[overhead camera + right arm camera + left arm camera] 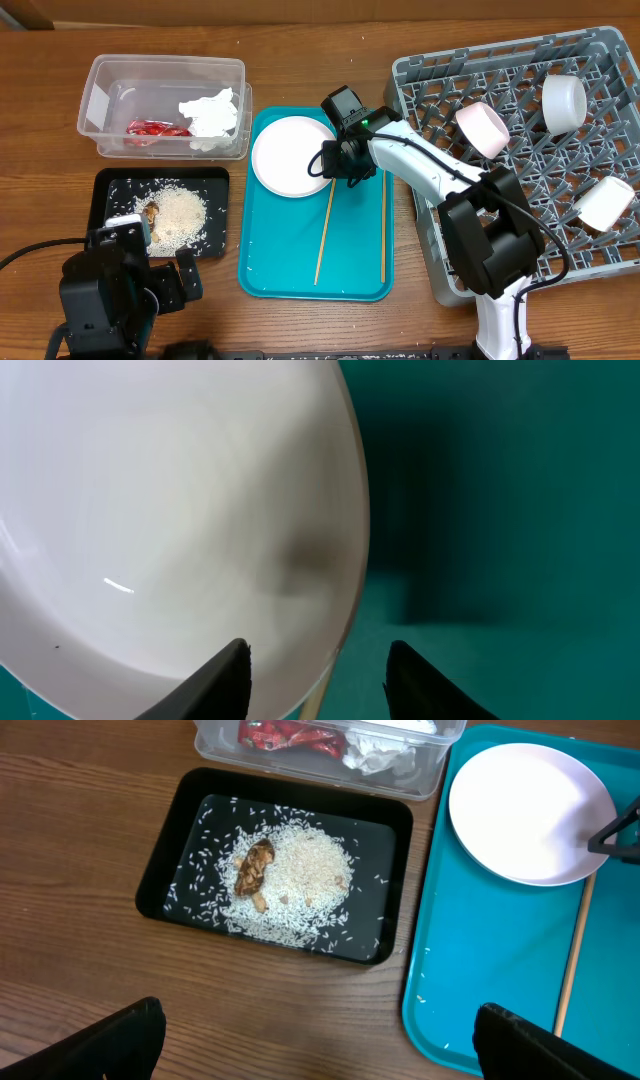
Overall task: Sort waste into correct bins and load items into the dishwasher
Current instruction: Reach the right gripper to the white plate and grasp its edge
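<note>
Waste looks sorted from overhead: crumpled foil wrapper (155, 128) and soft napkin (212, 115) in the clear tub (100, 75), grainy rice (182, 212) with a brown scrap (152, 211) in the black tray (104, 181). Two white bowls (563, 103) and a pink one lie in the grey lattice rack (420, 75). A glossy round plate (290, 155) and two thin wooden chopsticks (325, 235) wait on the teal tray (360, 275).

Left wrist: left gripper (320, 1055) spread wide, empty.

Right wrist: right gripper (320, 675) straddles the plate rim, fingers apart, not pinching yet.

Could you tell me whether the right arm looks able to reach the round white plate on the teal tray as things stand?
Probably yes: the right gripper sits at the rim of the round white plate, a finger on each side of the edge, with nothing in between.
</note>
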`<state>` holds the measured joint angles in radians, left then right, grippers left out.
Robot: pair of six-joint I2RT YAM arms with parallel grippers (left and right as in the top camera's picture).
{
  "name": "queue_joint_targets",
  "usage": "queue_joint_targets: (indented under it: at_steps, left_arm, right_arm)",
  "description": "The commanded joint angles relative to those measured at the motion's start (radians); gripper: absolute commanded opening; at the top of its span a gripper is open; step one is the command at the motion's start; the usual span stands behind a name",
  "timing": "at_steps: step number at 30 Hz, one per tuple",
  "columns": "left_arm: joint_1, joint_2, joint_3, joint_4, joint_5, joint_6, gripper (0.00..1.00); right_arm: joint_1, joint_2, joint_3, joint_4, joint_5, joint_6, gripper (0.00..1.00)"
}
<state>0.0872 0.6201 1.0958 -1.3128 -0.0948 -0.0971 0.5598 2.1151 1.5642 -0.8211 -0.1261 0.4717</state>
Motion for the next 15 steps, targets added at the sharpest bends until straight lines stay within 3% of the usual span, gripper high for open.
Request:
queue_joint_targets:
  at_steps: [1, 15]
  left_arm:
    - [0.004, 0.002, 0.005, 0.001, -0.012, 0.004, 1.0]
    - [0.004, 0.002, 0.005, 0.001, -0.012, 0.004, 1.0]
  right_arm:
    - [0.003, 0.005, 0.006, -0.007, -0.002, 0.052, 0.42]
    - [0.03, 0.012, 0.006, -0.042, -0.007, 0.208, 0.25]
